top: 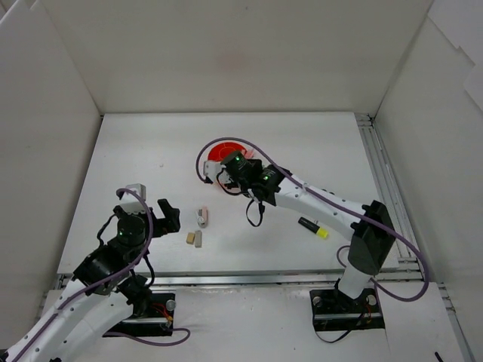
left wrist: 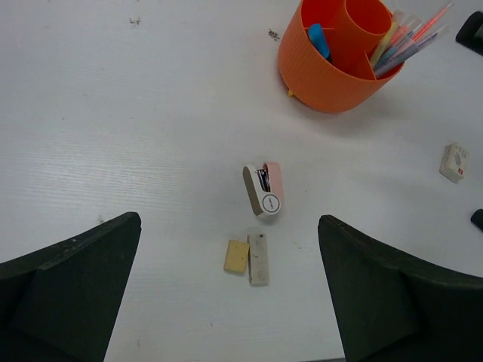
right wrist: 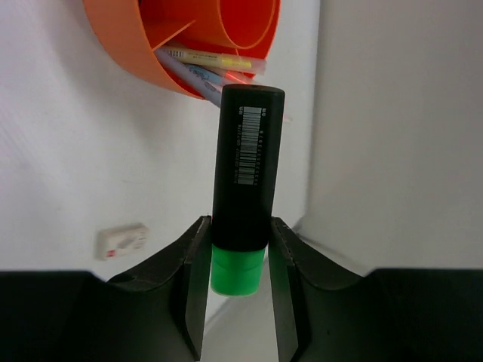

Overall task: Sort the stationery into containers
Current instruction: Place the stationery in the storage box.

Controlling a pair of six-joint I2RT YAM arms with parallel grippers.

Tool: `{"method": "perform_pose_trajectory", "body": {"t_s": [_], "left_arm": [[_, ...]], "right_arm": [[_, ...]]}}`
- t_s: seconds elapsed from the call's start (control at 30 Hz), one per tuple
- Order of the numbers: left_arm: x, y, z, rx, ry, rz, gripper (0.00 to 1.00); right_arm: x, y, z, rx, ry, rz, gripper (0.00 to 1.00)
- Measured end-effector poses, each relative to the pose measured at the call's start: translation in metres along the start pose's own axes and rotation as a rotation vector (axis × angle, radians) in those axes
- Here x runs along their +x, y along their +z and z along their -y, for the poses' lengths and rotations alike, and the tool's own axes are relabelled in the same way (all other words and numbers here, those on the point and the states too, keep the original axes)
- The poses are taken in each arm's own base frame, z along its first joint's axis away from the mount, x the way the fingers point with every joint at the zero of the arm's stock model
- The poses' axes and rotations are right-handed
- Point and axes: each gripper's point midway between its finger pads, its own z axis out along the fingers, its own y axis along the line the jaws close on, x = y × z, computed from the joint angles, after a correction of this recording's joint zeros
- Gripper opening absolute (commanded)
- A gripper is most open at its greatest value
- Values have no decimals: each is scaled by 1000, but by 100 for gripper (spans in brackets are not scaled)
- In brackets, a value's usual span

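My right gripper [right wrist: 240, 253] is shut on a stubby black highlighter [right wrist: 247, 166] with a green end, held just short of the round orange container [right wrist: 124, 38]. Several pens [right wrist: 207, 62] lie in one of the container's compartments. From above, the right gripper [top: 230, 175] hangs at the near rim of the container [top: 217, 152]. My left gripper [left wrist: 228, 249] is open above the table, with a tan eraser [left wrist: 236, 256], a grey eraser [left wrist: 259, 259] and a small pink-and-white stapler [left wrist: 264, 188] ahead of it. The left gripper [top: 149, 205] sits at the near left.
A black highlighter with a yellow end [top: 312, 228] lies on the table at the right, near the right arm. A small white piece [left wrist: 453, 162] rests to the right of the container [left wrist: 332, 64]. White walls enclose the table on three sides.
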Motion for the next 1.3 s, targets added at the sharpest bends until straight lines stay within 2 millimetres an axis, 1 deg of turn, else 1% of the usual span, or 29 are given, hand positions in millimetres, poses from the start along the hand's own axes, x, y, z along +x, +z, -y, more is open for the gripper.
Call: {"method": "perform_pose_trajectory", "body": {"t_s": [0.13,0.2,0.37,0.5,0.53,0.57,0.63,0.77,0.87,1.0,1.13,1.3], "left_arm": [[1,-6,-10,-32,-19,7,99],[1,-9,-13,-43,-31,9,99],[4,-11,-18,-65,-51,5,100],[9,-10,-22,-90,-56,-14,99],[10,-10,-23,-94,-57,-18,99],[11,-10,-23,-98,-58,-20,99],[11,-10,-24,-101,-60,-22,99],[11,-10,-24,-103,-62,-21,99],[11,-10,-24,-104,-62,-23,100],[12,-9,-24,-105,-67,-25,99],[12,-9,-23,-107,-70,-28,99],[17,-7,-25,-114,-66,-39,100]], "right_arm": [[-2,20,-3,-44,-339,-26,4],[-4,29,-4,-60,-470,-44,5],[-15,54,-4,-76,-705,-92,6],[-20,77,-8,-90,-825,-145,9],[-21,82,-10,-96,-848,-155,10],[-21,85,-13,-104,-868,-160,13],[-22,89,-14,-112,-895,-167,17],[-30,90,-5,-95,-910,-163,22],[-34,89,0,-82,-911,-160,22],[-34,89,1,-79,-917,-163,23],[-35,91,-2,-88,-932,-164,24],[-37,101,-12,-112,-957,-169,26]]}}
